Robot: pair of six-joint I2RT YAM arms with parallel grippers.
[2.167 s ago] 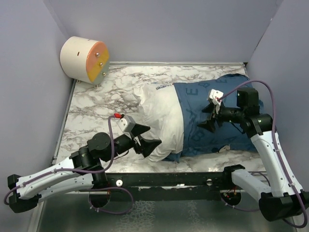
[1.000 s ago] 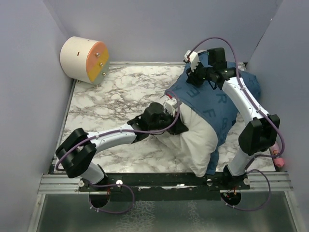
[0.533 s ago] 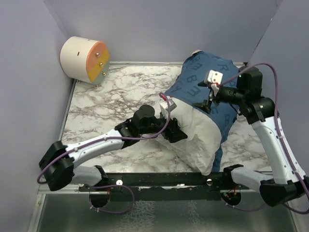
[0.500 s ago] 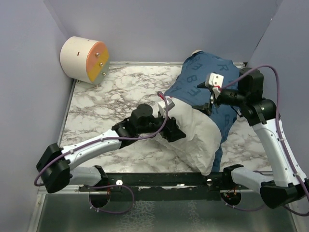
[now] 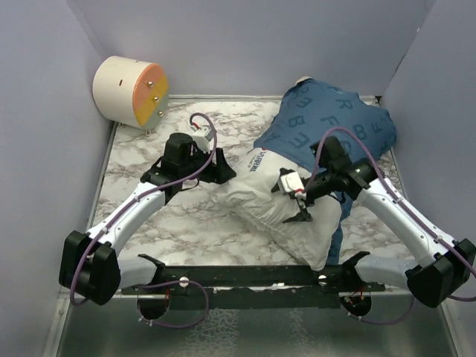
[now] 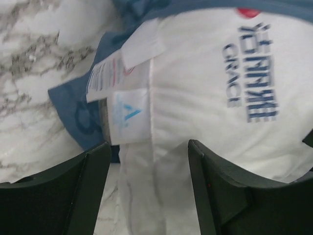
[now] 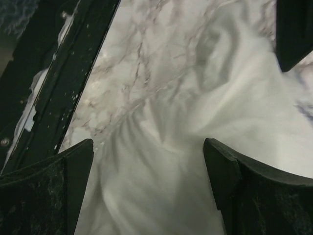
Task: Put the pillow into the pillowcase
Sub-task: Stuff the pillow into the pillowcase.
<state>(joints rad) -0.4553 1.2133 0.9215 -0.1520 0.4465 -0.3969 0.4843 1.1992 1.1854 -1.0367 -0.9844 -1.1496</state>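
Top view: the pillow (image 5: 279, 212) is lying diagonally on the marble table (image 5: 163, 141), its far end tucked into the pillowcase (image 5: 331, 123), the near white half sticking out toward the front rail (image 5: 245, 277). The pillowcase is bunching up against the back right corner. The left gripper (image 5: 222, 168) is sitting just beside the pillow's left edge near the printed label, jaws looking parted, nothing in them. The right gripper (image 5: 296, 199) is hovering over the exposed white middle, jaws spread, gripping nothing. A cream cylinder (image 5: 130, 91) is standing well apart at the back left. Judging step: mid-insertion, both claws between grips; next move likely needs one claw pinching the case's open hem and the other pushing the pillow deeper. The case's opening edge is hard to trace here; the right arm is covering part of it.

Left wrist: the fingers (image 6: 83, 181) are standing open, the pillow's seam and sewn tags (image 6: 120, 93) between them but not pinched. Blue case fabric (image 6: 78, 115) is peeking out under the pillow's edge, so a hem grab looks possible here. Whether the pads are touching cloth, cannot tell.

Right wrist: the fingers (image 7: 54, 186) are wide open above rumpled white pillow fabric (image 7: 195, 147); marble and the rail are showing at upper left. No blue cloth is visible here, picture blurry, contact unclear.
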